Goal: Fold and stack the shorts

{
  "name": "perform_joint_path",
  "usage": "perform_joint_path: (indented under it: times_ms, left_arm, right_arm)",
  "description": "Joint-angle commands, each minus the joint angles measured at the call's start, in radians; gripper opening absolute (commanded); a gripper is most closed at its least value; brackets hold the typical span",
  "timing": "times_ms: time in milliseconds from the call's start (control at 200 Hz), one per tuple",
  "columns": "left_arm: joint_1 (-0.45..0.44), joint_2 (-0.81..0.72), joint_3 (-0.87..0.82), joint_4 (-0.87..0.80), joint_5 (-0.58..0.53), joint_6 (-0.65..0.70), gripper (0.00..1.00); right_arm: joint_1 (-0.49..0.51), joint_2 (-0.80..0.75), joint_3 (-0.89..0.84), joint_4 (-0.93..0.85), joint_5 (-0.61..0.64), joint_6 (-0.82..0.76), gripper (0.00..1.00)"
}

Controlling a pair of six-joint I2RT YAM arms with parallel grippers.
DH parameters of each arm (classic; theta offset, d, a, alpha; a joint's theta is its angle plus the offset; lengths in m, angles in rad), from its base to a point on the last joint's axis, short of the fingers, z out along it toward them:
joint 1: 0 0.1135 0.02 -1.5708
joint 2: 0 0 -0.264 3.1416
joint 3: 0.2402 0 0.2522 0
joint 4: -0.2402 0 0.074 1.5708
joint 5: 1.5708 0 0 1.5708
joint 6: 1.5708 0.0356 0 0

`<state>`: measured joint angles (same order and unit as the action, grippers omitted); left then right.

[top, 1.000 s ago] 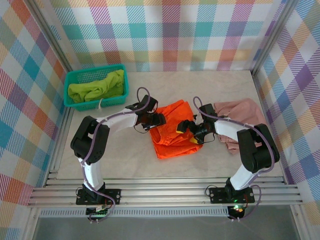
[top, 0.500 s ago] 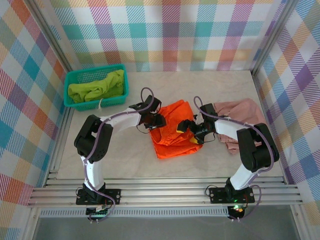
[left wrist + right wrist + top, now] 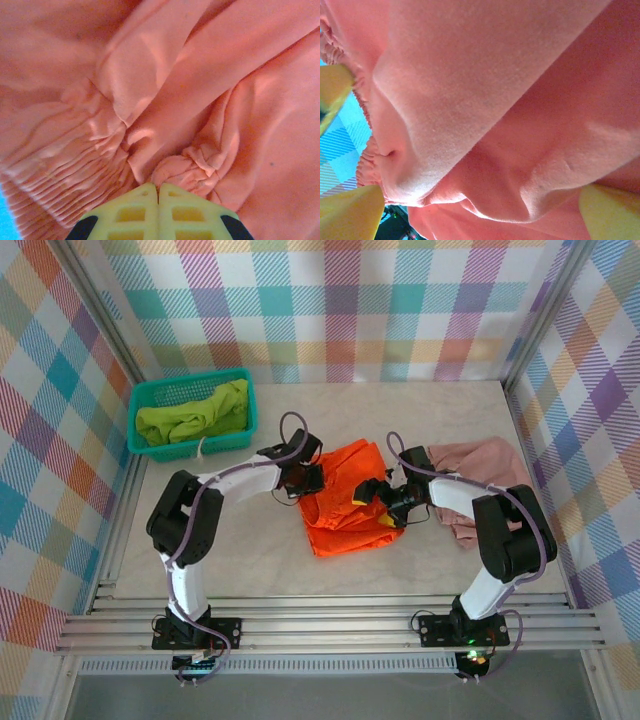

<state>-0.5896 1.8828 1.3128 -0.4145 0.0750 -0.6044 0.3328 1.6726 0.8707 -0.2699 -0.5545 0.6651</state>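
Lab test cell (aluminium frame (image 3: pixel 330 625))

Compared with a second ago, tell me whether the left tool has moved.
Yes. The left tool has edged slightly right, away from the teal basket, further onto the orange shorts, and has shut on them.

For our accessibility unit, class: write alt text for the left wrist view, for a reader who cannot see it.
The left pincer, yellow-tipped, is shut on a puckered bunch of the orange shorts, beside their gathered elastic waistband.
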Motion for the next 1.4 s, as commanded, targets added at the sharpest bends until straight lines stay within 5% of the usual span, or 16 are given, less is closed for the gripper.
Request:
perform_joint_path:
  times_ms: [0, 495, 650, 795, 860, 1125, 1395]
  left_arm:
    - [0.037, -0.094, 0.011, -0.040, -0.067, 0.035, 0.00]
    - [0.125, -0.044, -0.071, 0.017, -0.061, 0.048, 0.00]
    - [0.127, -0.088, -0.101, 0.054, -0.002, 0.042, 0.20]
    - [0.127, -0.244, -0.106, 0.064, 0.070, 0.023, 0.62]
    - [0.125, -0.317, -0.102, 0.073, 0.133, -0.003, 0.72]
    - [-0.008, -0.389, -0.165, 0.232, 0.249, -0.217, 0.91]
    - [-0.134, -0.257, -0.332, 0.477, 0.231, -0.347, 0.93]
  right_arm:
    - [-0.008, 0.022, -0.010, -0.017, 0.012, -0.036, 1.00]
    - [-0.012, 0.025, -0.039, -0.013, -0.006, -0.041, 0.99]
    - [-0.011, 0.000, -0.020, -0.022, -0.053, -0.045, 1.00]
    - [-0.010, -0.098, 0.017, -0.056, -0.113, -0.057, 1.00]
    - [-0.009, -0.162, 0.045, -0.097, -0.114, -0.079, 1.00]
    - [-0.037, -0.373, 0.117, -0.257, 0.210, -0.242, 0.99]
    - [-0.168, -0.384, 0.110, -0.275, 0.163, -0.262, 1.00]
